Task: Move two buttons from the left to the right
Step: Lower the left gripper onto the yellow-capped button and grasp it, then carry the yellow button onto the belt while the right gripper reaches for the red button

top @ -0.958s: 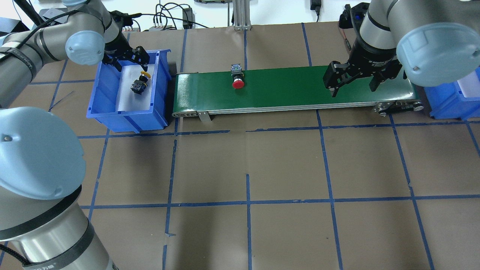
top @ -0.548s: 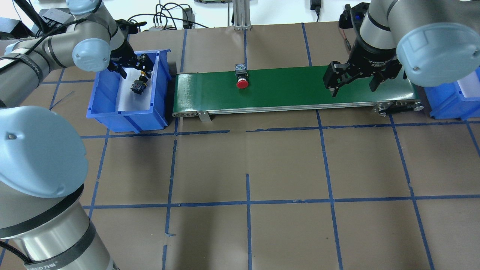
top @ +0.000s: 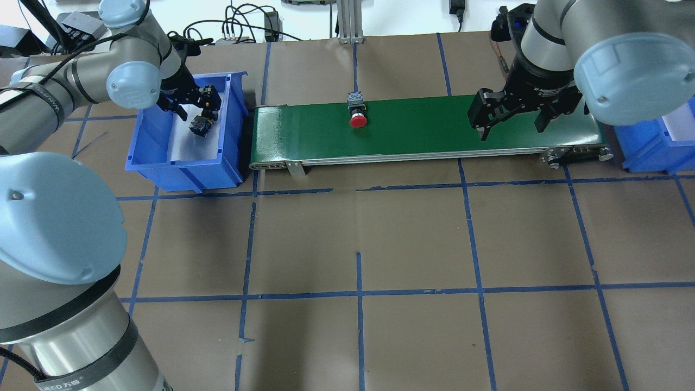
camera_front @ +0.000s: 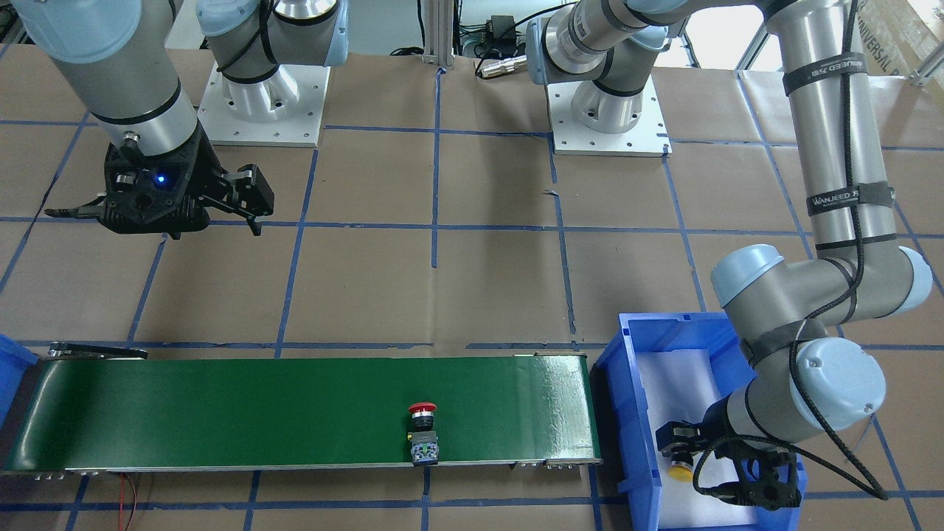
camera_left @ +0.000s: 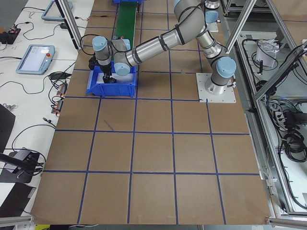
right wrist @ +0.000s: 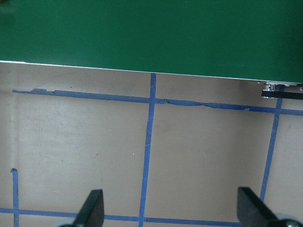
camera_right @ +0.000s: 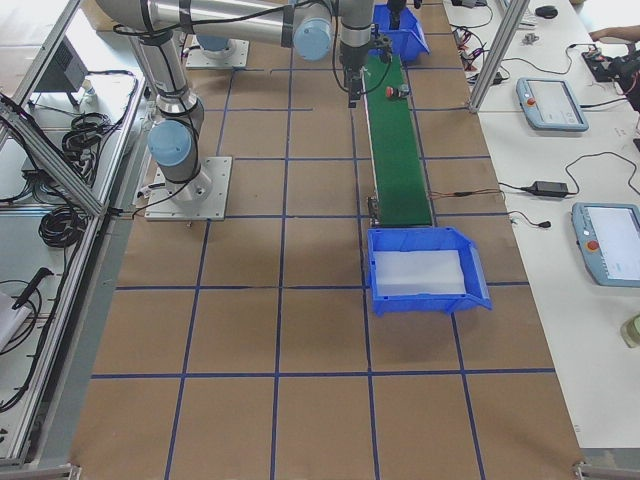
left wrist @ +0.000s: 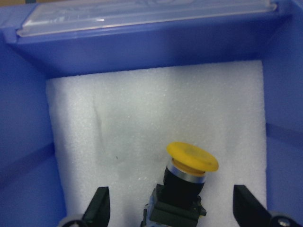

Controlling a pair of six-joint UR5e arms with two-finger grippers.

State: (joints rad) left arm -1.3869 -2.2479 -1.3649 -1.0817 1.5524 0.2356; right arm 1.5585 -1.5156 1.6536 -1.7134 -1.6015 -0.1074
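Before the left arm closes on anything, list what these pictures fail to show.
- Yellow button: left wrist view, its block base is cut off by the bottom edge; overhead, the left gripper covers its cap.
- Red button: right side view, too small to read any detail.
- Right bin: overhead, the right arm's elbow and the frame edge hide most of it.

We see green belt (top: 434, 127). On belt: red button (top: 357, 114), grey-black body. At belt end we note blue bin (top: 184, 174), white foam (left wrist: 142, 118) lining, yellow button (left wrist: 188, 175), black neck. Under belt: brown table (top: 412, 239), blue grid lines.
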